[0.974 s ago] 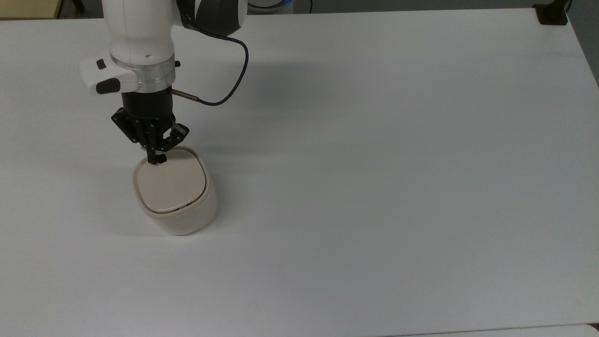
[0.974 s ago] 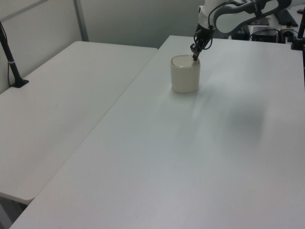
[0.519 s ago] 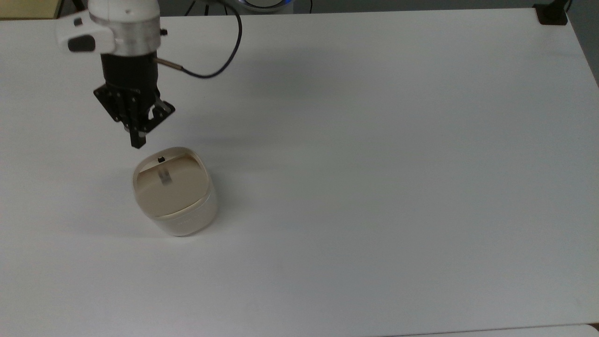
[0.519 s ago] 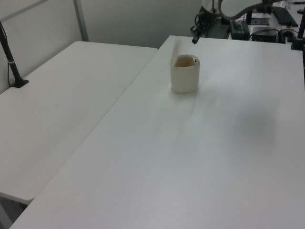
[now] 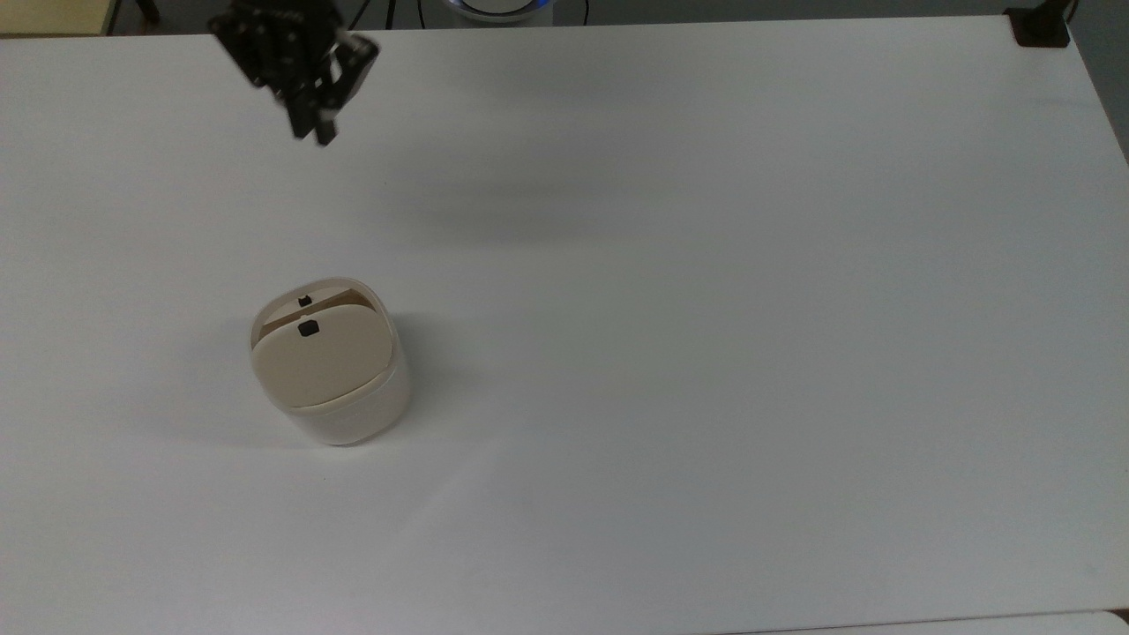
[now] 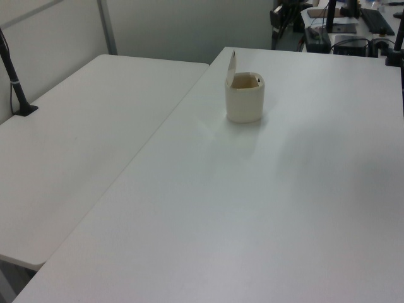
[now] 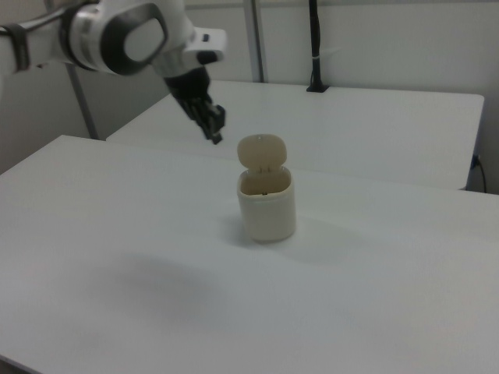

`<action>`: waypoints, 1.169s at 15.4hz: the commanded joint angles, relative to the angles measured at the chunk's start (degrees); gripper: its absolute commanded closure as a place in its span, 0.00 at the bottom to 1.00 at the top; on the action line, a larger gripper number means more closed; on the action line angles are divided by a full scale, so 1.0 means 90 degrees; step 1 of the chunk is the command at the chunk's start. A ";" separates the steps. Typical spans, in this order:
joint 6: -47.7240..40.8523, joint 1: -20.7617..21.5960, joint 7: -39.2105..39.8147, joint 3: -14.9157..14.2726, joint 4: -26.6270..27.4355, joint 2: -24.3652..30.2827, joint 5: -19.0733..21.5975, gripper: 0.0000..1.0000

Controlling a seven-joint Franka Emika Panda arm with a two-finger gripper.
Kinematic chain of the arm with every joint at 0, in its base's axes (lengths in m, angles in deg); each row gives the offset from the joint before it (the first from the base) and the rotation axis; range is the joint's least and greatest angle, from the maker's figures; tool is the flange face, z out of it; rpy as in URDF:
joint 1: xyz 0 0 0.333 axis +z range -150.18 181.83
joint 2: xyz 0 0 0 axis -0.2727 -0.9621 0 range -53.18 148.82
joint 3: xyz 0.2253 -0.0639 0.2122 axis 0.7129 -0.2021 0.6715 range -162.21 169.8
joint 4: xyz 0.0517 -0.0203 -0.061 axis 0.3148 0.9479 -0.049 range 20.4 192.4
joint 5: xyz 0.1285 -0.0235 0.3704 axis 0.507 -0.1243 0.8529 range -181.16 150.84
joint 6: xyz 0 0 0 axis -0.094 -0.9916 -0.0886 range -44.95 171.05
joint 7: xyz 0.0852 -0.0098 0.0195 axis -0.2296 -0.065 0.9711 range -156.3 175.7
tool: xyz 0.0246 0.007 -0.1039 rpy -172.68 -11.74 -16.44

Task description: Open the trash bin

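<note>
The trash bin [image 5: 348,414] is a small cream-beige tub standing on the white table [image 5: 706,309], left of centre in the top view. Its lid [image 5: 322,366] is swung up and stands nearly upright on its hinge, with the black square button [image 5: 308,328] showing near the lid's free edge. The right view shows the raised lid [image 7: 261,149] above the bin's open mouth [image 7: 265,183], and the left view shows the lid [image 6: 231,63] upright over the bin [image 6: 244,101]. My gripper [image 5: 317,134] hangs slightly open and empty, high above the table and well away from the bin, near the top view's upper left; in the right view the gripper [image 7: 216,136] is left of the lid.
A black clamp [image 5: 1041,26] sits at the table's far right corner in the top view. A second white table [image 6: 82,145] adjoins on the left view's left, with a black pole [image 6: 16,82] on it. Most of the table around the bin is bare.
A second ago my shut fingertips pressed the lid's button. The gripper then rose and pulled back toward the top view's upper edge, and the lid sprang from flat to upright.
</note>
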 commanded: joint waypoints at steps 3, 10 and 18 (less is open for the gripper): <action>-0.1511 0.0609 -0.0022 -0.0043 0.0156 0.0644 0.0234 0.00; -0.1905 0.0972 0.0037 -0.0053 0.0352 0.0782 0.0147 0.00; -0.1856 0.0903 0.0887 -0.0062 0.0186 0.0664 0.0000 0.00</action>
